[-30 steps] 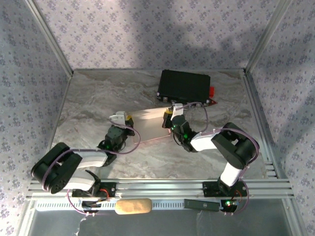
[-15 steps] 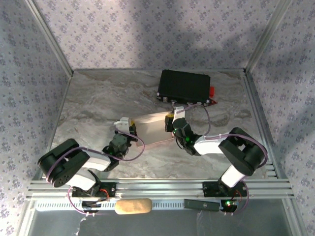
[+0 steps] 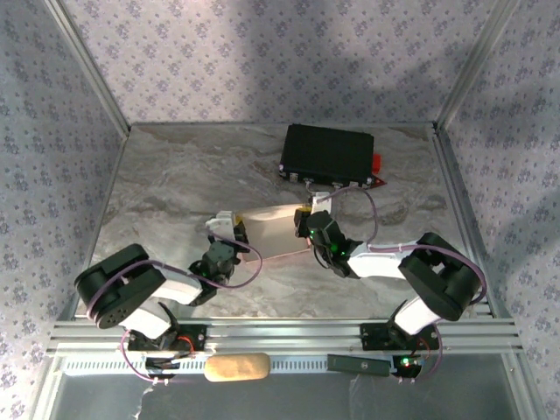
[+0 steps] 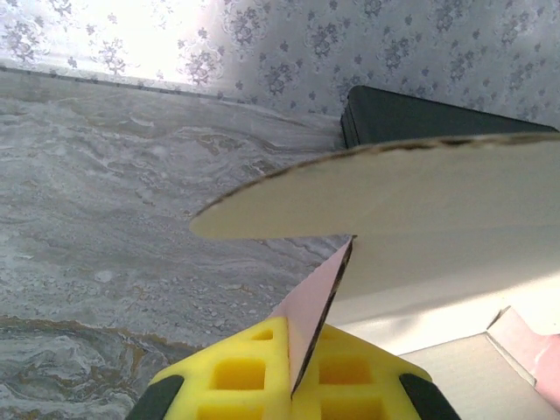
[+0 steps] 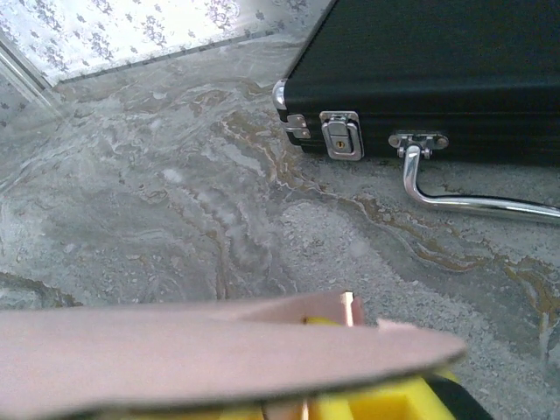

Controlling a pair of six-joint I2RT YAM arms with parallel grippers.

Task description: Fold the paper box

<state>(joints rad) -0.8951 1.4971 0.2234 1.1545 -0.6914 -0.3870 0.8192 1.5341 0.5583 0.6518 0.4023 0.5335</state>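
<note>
The paper box [image 3: 273,229] lies partly raised in the middle of the table, between my two grippers. My left gripper [image 3: 229,229] is at its left end. In the left wrist view its yellow pads [image 4: 241,372] are shut on a pink flap [image 4: 313,302], and the box's pale whitish face [image 4: 420,197] spreads above. My right gripper [image 3: 308,219] is at the box's right end. In the right wrist view a pink panel [image 5: 210,350] lies across the jaws. Only a bit of yellow pad [image 5: 394,404] shows beneath it, so the gap is hidden.
The black case [image 3: 328,153] stands at the back right, just beyond the box, with latches and a metal handle [image 5: 472,203] facing me. A red piece [image 3: 377,163] sticks out at its right end. Patterned walls enclose the table on three sides.
Both grippers have come a little nearer with the box ends. The left one has moved right. The box looks about as wide and as open as before.
</note>
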